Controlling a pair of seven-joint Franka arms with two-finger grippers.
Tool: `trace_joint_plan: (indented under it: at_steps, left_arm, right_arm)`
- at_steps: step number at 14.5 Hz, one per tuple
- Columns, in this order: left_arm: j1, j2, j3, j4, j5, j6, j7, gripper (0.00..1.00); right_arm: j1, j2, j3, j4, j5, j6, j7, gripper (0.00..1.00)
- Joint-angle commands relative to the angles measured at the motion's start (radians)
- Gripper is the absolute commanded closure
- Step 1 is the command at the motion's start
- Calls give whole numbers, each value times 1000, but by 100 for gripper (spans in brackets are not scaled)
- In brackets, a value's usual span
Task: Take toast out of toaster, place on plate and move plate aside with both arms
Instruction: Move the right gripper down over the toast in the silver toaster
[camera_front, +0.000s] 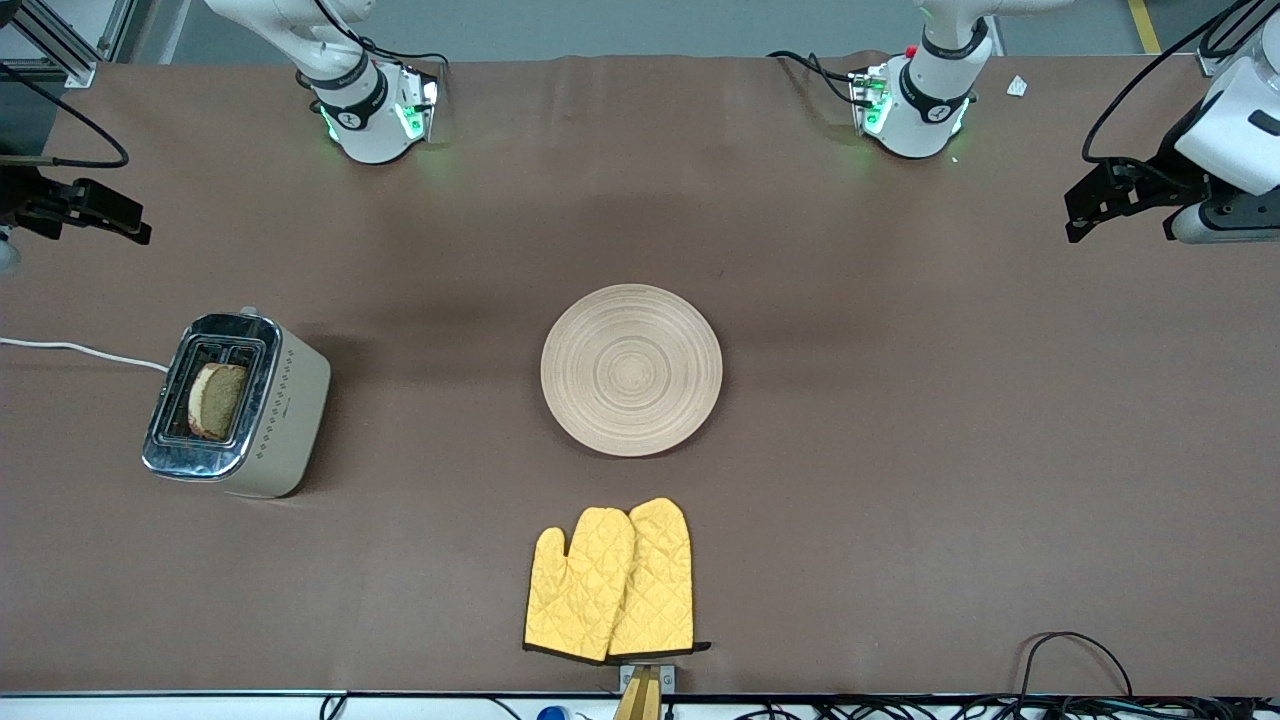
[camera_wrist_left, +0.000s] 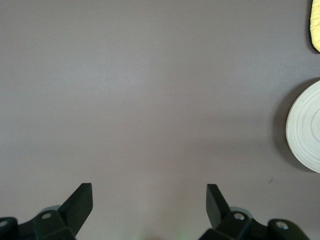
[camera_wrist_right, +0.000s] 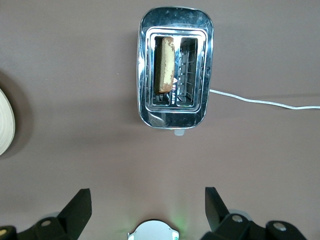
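The toast (camera_front: 216, 400) stands upright in one slot of the silver toaster (camera_front: 250, 420), toward the right arm's end of the table. It also shows in the right wrist view (camera_wrist_right: 164, 65), inside the toaster (camera_wrist_right: 175, 115). The round beige plate (camera_front: 630, 370) lies empty at the table's middle; its rim shows in the left wrist view (camera_wrist_left: 306, 127) and the right wrist view (camera_wrist_right: 5, 122). My right gripper (camera_front: 125, 222) hangs open and empty over the table's right-arm end (camera_wrist_right: 148, 202). My left gripper (camera_front: 1082, 218) hangs open and empty over bare table at the left-arm end (camera_wrist_left: 149, 200).
A pair of yellow oven mitts (camera_front: 612, 582) lies nearer the front camera than the plate, by the table's edge; one corner shows in the left wrist view (camera_wrist_left: 315, 25). The toaster's white cord (camera_front: 80, 350) runs off the right-arm end. The arm bases (camera_front: 370, 115) (camera_front: 915, 105) stand along the table's farthest edge.
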Motion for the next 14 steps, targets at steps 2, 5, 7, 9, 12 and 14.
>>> trace_joint_plan:
  at_steps: [2, 5, 7, 9, 12, 14]
  left_arm:
    - [4, 11, -3, 17, 2, -4, 18, 0]
    - [4, 18, -4, 20, 4, -4, 18, 0]
    - [-4, 34, -3, 30, 5, -4, 18, 0]
    - [-3, 52, -4, 43, 2, -4, 20, 0]
    - [-10, 69, -4, 41, 2, -4, 20, 0]
    - [-12, 70, -4, 40, 2, -4, 18, 0]
  right_arm:
    - [-8, -19, 6, -13, 1, 1, 7, 0]
    - [-5, -19, 6, -13, 3, 2, 7, 0]
    - [-7, -19, 6, -13, 3, 4, 7, 0]
    - [-10, -14, 6, -13, 11, 11, 7, 0]
    - [-23, -4, 1, -39, 8, 66, 2, 0]
    - [-51, 33, 1, -71, 8, 117, 2, 0]
